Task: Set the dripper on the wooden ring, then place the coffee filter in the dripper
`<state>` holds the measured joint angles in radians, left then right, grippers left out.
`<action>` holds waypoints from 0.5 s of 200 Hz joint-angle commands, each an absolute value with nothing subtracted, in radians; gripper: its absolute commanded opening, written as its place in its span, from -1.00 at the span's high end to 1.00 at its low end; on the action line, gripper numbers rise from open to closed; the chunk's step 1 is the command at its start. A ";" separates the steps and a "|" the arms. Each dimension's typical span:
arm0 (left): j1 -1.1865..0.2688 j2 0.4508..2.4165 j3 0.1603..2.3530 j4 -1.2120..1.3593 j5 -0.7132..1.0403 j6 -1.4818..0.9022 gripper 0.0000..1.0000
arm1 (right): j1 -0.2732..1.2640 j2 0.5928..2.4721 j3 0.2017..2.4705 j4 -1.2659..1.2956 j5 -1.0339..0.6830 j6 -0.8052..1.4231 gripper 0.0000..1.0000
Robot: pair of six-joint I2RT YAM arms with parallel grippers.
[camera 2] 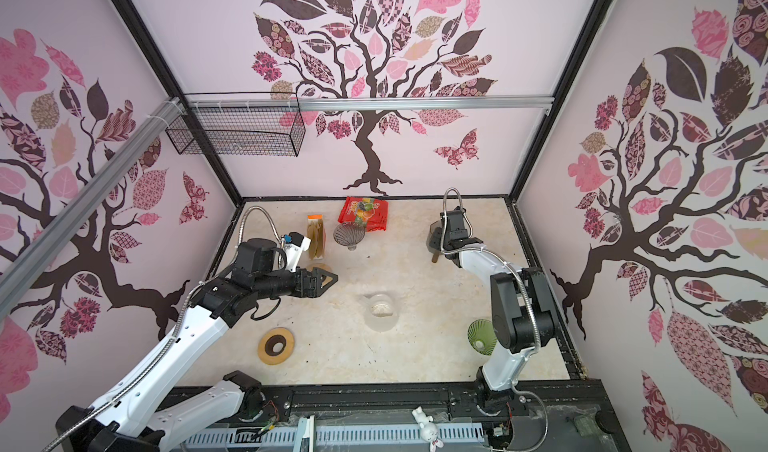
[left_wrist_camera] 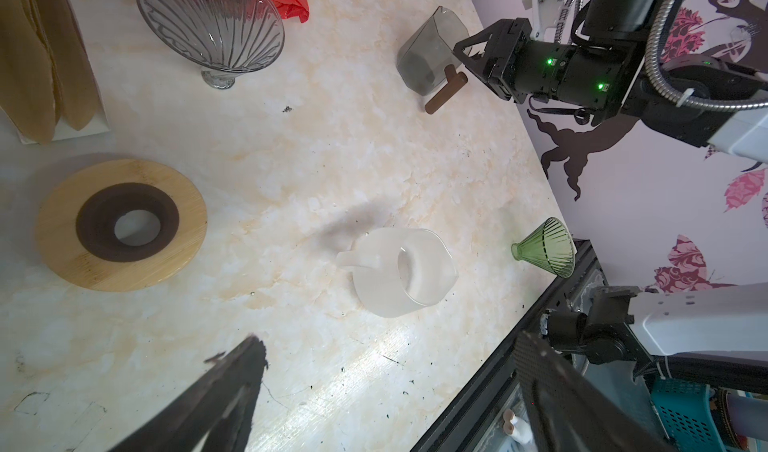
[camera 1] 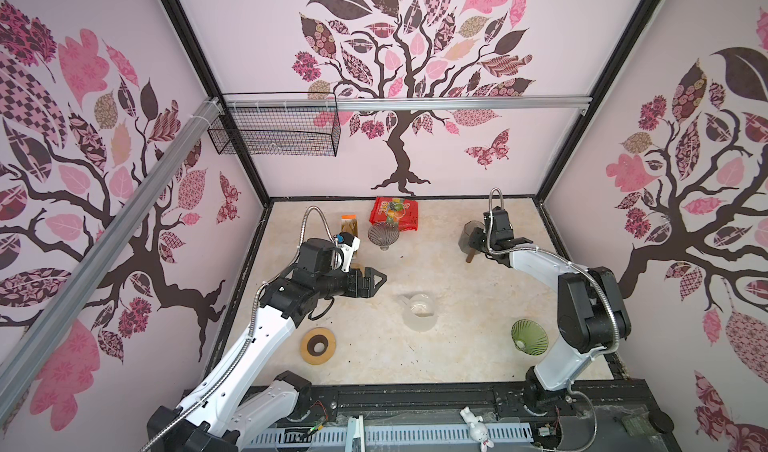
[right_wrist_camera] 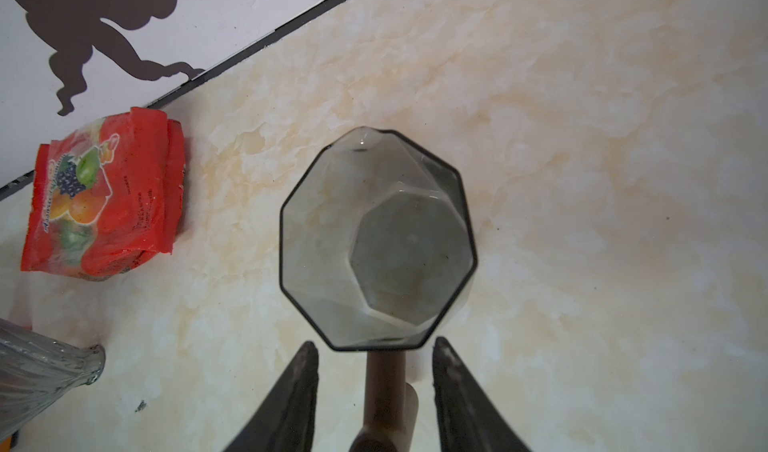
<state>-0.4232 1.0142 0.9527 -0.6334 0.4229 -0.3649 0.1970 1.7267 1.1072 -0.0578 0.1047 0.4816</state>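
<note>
filter (camera 1: 348, 224) (camera 2: 316, 238) (left_wrist_camera: 37, 55): brown paper stack, upright in a white holder at back-left of table (camera 1: 457, 346); partly hidden by L wrist in a top view; nothing grips it.
clear dripper (camera 1: 383, 234) (camera 2: 349, 234) (left_wrist_camera: 212, 22) (right_wrist_camera: 37, 371): ribbed glass, upright, mouth up, just right of filter, not touching; no paper visible inside.
green dripper (camera 1: 529, 337) (camera 2: 482, 334) (left_wrist_camera: 548, 248): front-right by R arm base, upright, well apart from filter.
L gripper (camera 1: 376, 281) (camera 2: 326, 279) (left_wrist_camera: 388, 340): jaws spread wide, nothing between; hovers over bare table just in front of filter.
R gripper (camera 1: 476, 242) (camera 2: 438, 238) (left_wrist_camera: 469, 51) (right_wrist_camera: 376, 344): back-right; jaws apart, astride the handle (right_wrist_camera: 384, 387) (left_wrist_camera: 444, 94), gap each side in wrist view, so no clamp on it.
grey jug (camera 1: 469, 236) (camera 2: 434, 234) (left_wrist_camera: 424, 55) (right_wrist_camera: 374, 242): smoky, faceted, upright, spout away from R gripper, brown handle toward it.
frosted jug (camera 1: 419, 310) (camera 2: 380, 310) (left_wrist_camera: 403, 271): mid-table, between the arms, untouched.
wood ring (camera 1: 318, 345) (camera 2: 275, 345) (left_wrist_camera: 120, 223): flat, front-left, dark inner collar w/ hole.
red bag (camera 1: 395, 213) (camera 2: 368, 213) (right_wrist_camera: 104, 192): fruit print, at back wall, right behind clear dripper.
</note>
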 commanded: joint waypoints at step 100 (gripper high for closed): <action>-0.365 0.986 0.910 -0.578 0.447 -0.380 -0.94 | 0.208 1.822 1.186 -0.124 0.152 0.459 0.48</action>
<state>-0.3820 1.0008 0.9417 -0.6136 0.4248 -0.3706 0.2020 1.7962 1.1282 -0.1059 0.1280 0.4679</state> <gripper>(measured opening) 0.969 0.291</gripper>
